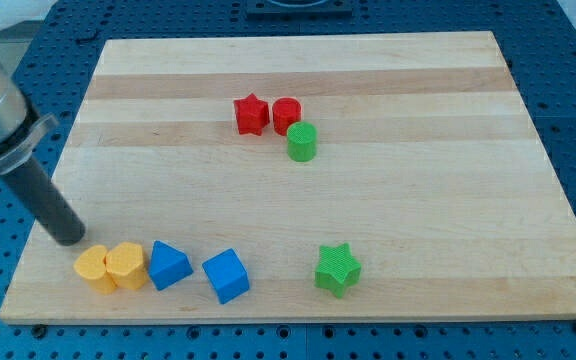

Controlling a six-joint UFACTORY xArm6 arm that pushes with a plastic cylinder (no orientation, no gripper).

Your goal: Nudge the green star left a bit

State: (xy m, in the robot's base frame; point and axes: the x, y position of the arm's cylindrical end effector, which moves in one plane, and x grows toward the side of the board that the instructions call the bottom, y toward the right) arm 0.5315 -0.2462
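The green star (337, 268) lies on the wooden board (408, 190) near the view's bottom, right of the middle. My tip (69, 240) rests on the board at the view's lower left, just above and left of the yellow blocks. It is far to the left of the green star and touches no block that I can tell.
Two yellow blocks (94, 268) (125, 264) touch each other at the bottom left. A blue triangular block (168, 265) and a blue cube (227, 275) lie to their right. A red star (251, 114), a red cylinder (286, 114) and a green cylinder (302, 142) cluster at the upper middle.
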